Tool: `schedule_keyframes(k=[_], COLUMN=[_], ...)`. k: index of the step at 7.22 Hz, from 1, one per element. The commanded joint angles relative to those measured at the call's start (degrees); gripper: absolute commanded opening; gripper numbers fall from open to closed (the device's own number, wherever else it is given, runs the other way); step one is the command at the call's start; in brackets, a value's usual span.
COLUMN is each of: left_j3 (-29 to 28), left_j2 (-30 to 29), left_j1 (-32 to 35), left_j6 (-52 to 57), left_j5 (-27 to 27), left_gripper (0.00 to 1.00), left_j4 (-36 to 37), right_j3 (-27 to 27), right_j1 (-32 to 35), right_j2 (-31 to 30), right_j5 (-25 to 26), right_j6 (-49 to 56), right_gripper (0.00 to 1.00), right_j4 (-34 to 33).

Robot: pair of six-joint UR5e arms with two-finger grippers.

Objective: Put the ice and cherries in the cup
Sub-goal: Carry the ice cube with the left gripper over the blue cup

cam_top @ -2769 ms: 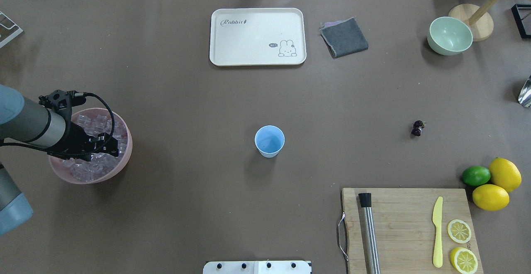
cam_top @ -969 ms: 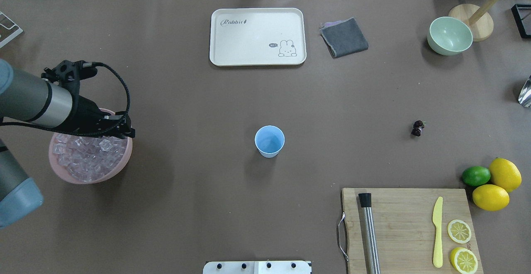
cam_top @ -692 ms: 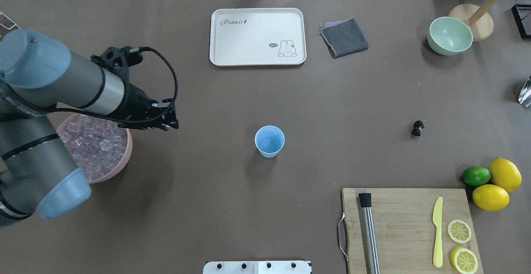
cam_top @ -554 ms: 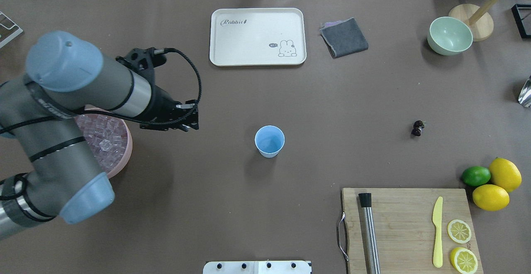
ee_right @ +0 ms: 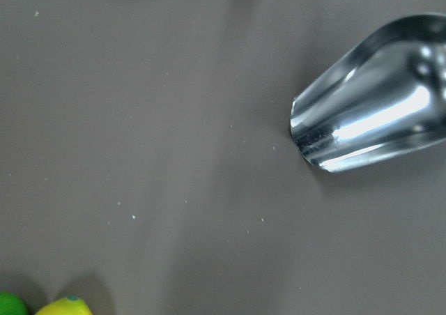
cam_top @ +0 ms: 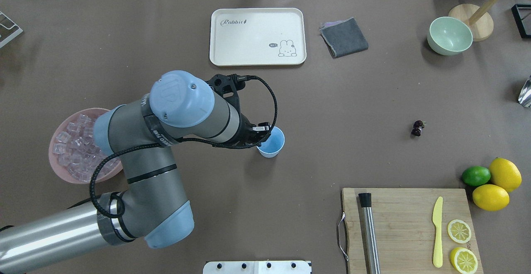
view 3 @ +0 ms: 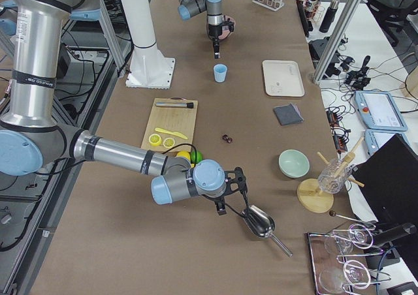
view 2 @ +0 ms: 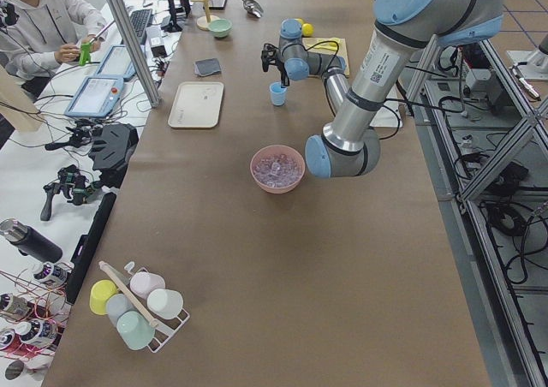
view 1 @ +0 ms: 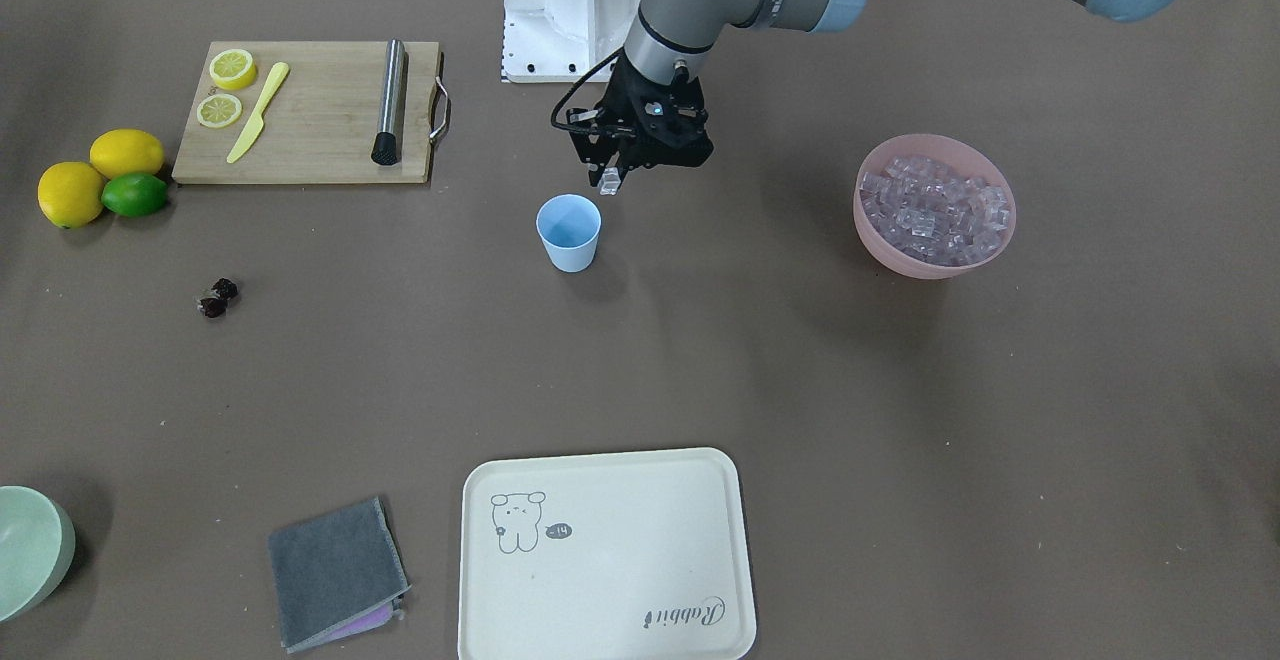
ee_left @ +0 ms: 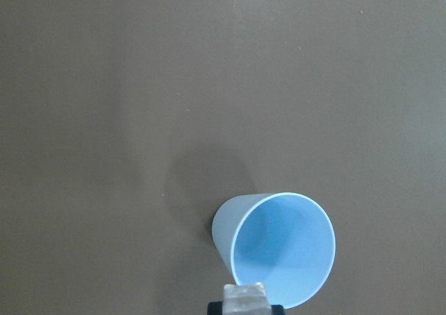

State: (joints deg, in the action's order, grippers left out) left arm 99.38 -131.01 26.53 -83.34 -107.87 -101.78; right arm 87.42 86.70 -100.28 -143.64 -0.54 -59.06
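The light blue cup [view 1: 568, 232] stands upright at mid-table and looks empty in the left wrist view [ee_left: 282, 249]. My left gripper [view 1: 611, 178] hangs just above the cup's rim on the robot's side, shut on one clear ice cube [view 1: 609, 181], which also shows in the left wrist view [ee_left: 244, 295]. Many more ice cubes [view 1: 935, 208] fill the pink bowl [cam_top: 58, 173]. The dark cherries [cam_top: 418, 128] lie on the table apart from the cup. My right gripper [view 3: 228, 194] shows in the exterior right view, by a metal scoop [ee_right: 376, 120]; I cannot tell whether it is open or shut.
A wooden cutting board [cam_top: 406, 224] holds a steel muddler, a yellow knife and lemon slices. Two lemons and a lime [cam_top: 474, 176] sit beside it. A cream tray [cam_top: 257, 36], a grey cloth [cam_top: 344, 37] and a pale green bowl [cam_top: 450, 35] lie along the far side.
My left arm has lifted out of the pink bowl and swung across to the cup, carrying an ice cube. Nothing else has moved.
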Motion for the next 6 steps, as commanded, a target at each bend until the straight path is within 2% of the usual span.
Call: schedule_keyframes(k=[1,2,3,4,5,6], left_j3=[-3.66,-4.45,-4.63,-4.28,-0.63,7.33], left_j2=[-3.02,-3.11,-3.11,-2.85,0.37,7.63], left_j1=[-0.52,-0.52,-0.34,0.88,4.54,8.93], left_j6=[0.01,0.28,0.54,0.63,3.42,10.93], left_j5=[0.46,0.98,2.03,1.61,-3.27,-8.19], left_gripper=[0.0,0.54,0.78,0.84,0.84,0.84], left_j4=[-0.7,-1.83,-2.62,-2.37,-0.37,4.27], right_j3=[0.73,0.56,0.64,0.91,2.3,2.66], right_j1=[-2.75,-2.94,-2.94,-2.94,-2.94,-3.29], right_j2=[2.63,2.64,2.64,2.64,2.72,3.07], right_j5=[0.37,0.55,0.29,0.2,0.81,0.73], right_j6=[-3.84,-3.94,-4.03,-4.55,-6.21,-8.05], right_gripper=[1.0,1.0,1.0,1.0,1.0,1.0], right_j4=[-0.09,-0.09,-0.09,0.09,0.0,0.09])
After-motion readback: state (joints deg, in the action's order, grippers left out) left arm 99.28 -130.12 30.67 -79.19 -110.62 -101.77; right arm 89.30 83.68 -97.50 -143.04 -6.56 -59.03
